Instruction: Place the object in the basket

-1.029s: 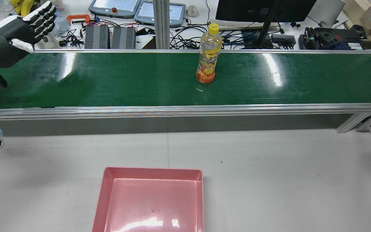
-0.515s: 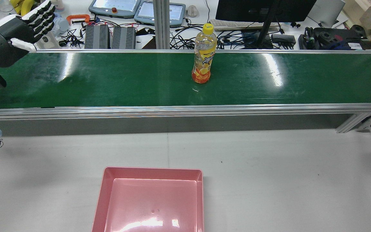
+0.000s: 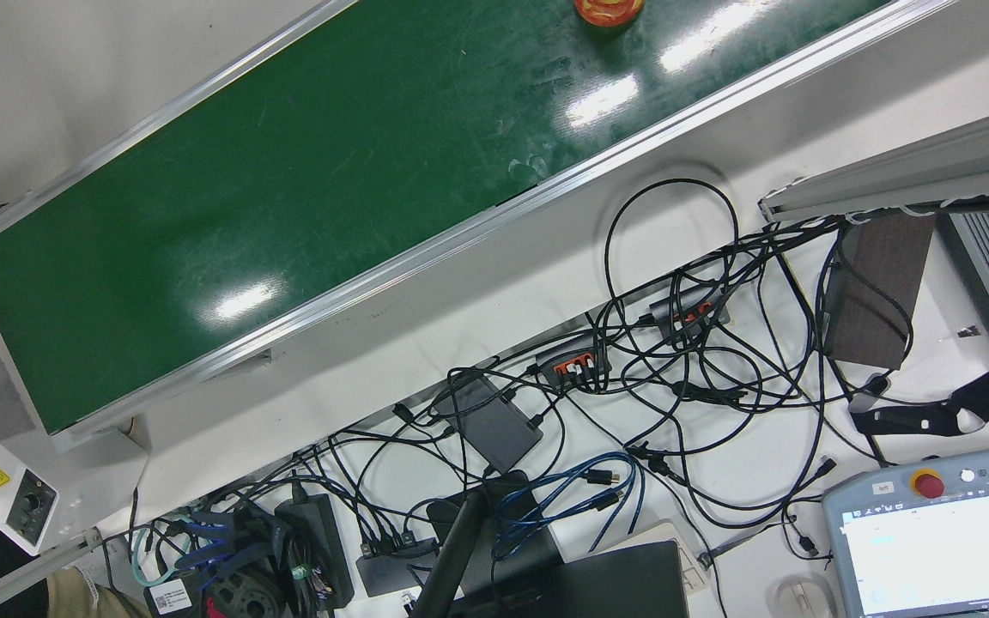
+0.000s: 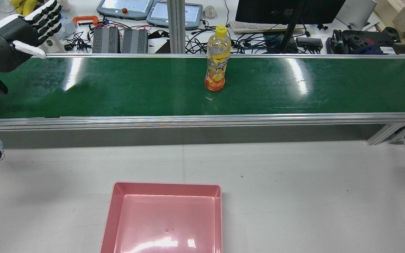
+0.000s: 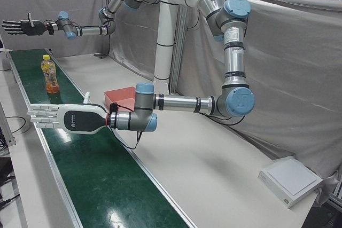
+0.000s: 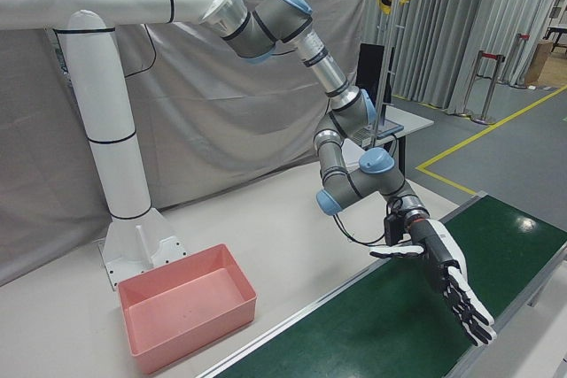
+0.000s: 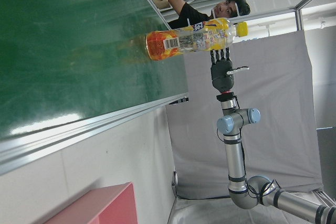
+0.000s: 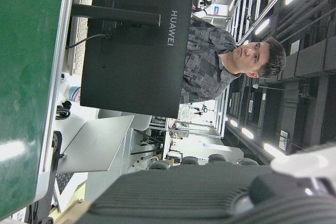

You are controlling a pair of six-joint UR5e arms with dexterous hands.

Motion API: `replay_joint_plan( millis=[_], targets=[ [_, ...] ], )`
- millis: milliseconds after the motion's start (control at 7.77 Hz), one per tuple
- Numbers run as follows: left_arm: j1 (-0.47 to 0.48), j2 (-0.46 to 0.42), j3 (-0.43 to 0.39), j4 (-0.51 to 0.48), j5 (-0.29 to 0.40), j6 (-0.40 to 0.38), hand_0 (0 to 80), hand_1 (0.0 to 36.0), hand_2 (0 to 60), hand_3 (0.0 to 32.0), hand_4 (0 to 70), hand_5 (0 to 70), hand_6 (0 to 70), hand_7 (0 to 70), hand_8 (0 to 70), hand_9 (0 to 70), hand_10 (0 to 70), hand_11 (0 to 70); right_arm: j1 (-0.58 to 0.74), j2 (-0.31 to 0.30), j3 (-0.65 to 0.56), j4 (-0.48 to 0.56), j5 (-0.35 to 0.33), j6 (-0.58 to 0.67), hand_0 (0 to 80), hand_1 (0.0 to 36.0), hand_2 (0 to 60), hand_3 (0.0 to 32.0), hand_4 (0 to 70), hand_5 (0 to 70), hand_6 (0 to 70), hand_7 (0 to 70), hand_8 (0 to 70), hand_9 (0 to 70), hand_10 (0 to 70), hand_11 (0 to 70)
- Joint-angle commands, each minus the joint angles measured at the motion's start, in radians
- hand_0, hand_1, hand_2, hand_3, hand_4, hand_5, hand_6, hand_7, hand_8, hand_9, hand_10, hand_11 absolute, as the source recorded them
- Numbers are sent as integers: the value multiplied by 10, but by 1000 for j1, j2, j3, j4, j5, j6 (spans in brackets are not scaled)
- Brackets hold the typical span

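Conveyor belt (image 4: 135, 88) spans the rear view from 9 to 3 o'clock, green, running the full width. Pink basket (image 4: 164, 218) sits at 6 o'clock on the white table, nothing in it.

Progress: pick not started. Juice bottle (image 4: 216, 59) stands upright on the belt at about 12 o'clock from the basket, midway between the belt's two rails, yellow cap up. Nothing touches it. All of it is left: reach, grasp, lift, carry over the near rail, release into the basket.

My left hand (image 4: 11, 38) hovers at 10 o'clock in the rear view, over the belt's left end, well apart from the bottle. Fingers straight and spread flat, thumb out to the side, holding nothing. Same in the left-front view: palm flat above the belt (image 5: 64, 118), bottle (image 5: 51, 76) further down the line.

My right hand (image 5: 21, 26) hangs beyond the bottle at the belt's far end, fingers extended and apart, empty, touching nothing.

My read: bottle is tall and narrow, so a sideways knock would tip it. I'd want a wrap around the mid-body.
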Motion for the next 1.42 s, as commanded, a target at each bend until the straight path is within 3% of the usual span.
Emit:
replay_joint_plan(
  millis=[0, 257, 643, 1287],
  targets=[
    [-2, 0, -10, 0, 1, 0, 552, 127, 0, 0, 21, 21, 7, 0, 0, 0, 1, 22, 0, 0, 0, 0, 0, 0, 0, 0, 0, 0, 0, 0, 0, 0, 0, 0, 0, 0],
    [-2, 1, 2, 9, 1, 14, 550, 127, 0, 0, 25, 27, 10, 0, 0, 0, 1, 22, 0, 0, 0, 0, 0, 0, 0, 0, 0, 0, 0, 0, 0, 0, 0, 0, 0, 0],
    [-8, 1, 2, 106, -1, 71, 546, 122, 0, 0, 33, 27, 7, 0, 0, 0, 1, 19, 0, 0, 0, 0, 0, 0, 0, 0, 0, 0, 0, 0, 0, 0, 0, 0, 0, 0],
    [-3, -3, 1, 97, -2, 73, 518, 113, 0, 0, 19, 22, 2, 0, 0, 0, 11, 33, 0, 0, 0, 0, 0, 0, 0, 0, 0, 0, 0, 0, 0, 0, 0, 0, 0, 0]
  ],
)
